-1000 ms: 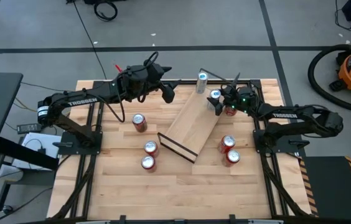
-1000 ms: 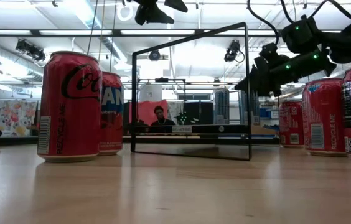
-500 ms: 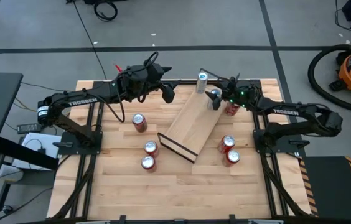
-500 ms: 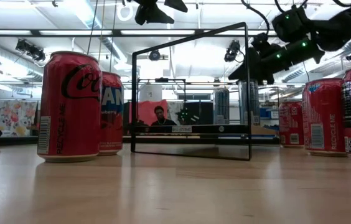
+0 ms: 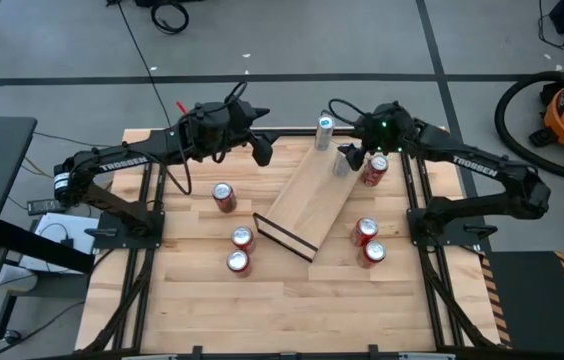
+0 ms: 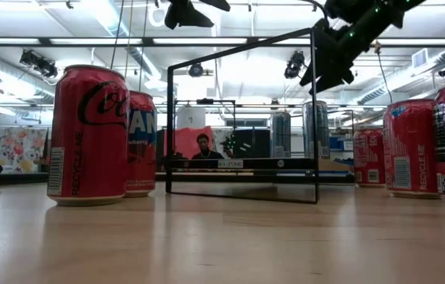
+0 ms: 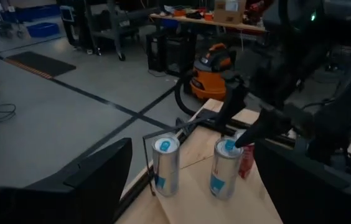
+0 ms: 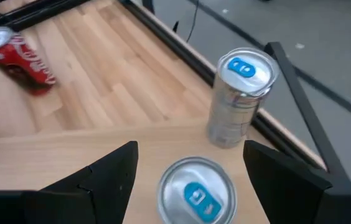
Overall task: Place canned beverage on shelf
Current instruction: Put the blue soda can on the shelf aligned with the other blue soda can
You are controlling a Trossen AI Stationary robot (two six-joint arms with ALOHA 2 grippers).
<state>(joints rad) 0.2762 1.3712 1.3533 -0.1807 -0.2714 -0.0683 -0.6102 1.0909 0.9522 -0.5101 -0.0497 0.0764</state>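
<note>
Facing forward, the nearest red can [image 6: 87, 136] reads "RECYCLE ME" vertically.

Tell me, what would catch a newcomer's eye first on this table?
Probably the long light-wood shelf board lying slantwise mid-table, with two slim silver cans with blue tabs upright at its far end. The right gripper hangs open just above the nearer silver can, not gripping it. Red soda cans stand scattered on both sides, and the left gripper waits open near the far edge.
</note>
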